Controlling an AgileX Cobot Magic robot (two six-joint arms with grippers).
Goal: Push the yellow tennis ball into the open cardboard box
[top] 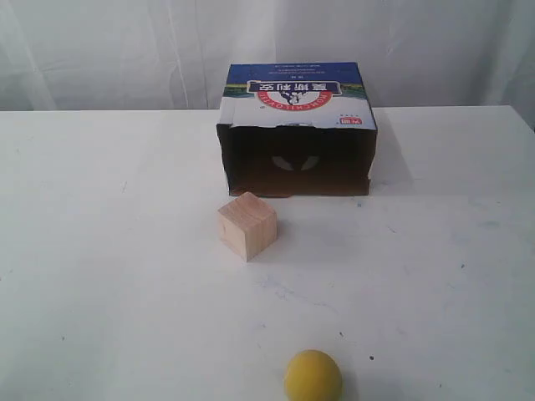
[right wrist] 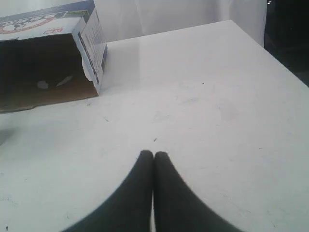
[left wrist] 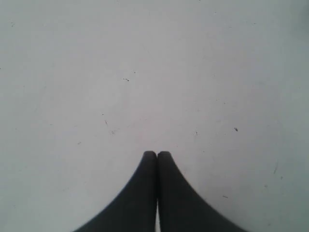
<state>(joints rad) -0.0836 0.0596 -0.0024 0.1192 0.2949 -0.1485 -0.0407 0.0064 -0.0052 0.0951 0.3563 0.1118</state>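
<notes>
The yellow tennis ball [top: 313, 376] rests on the white table at the near edge of the exterior view. The open cardboard box [top: 297, 134] lies at the back, its dark opening facing the ball; its side also shows in the right wrist view as the box [right wrist: 46, 60]. Neither arm appears in the exterior view. My left gripper [left wrist: 157, 153] is shut over bare table with nothing between its fingers. My right gripper [right wrist: 153, 153] is shut too, apart from the box, with nothing held.
A pale wooden cube [top: 247, 225] stands between the ball and the box, slightly left of the line from ball to opening. The white table [top: 100, 251] stretches on both sides. Its far right edge [right wrist: 270, 53] shows in the right wrist view.
</notes>
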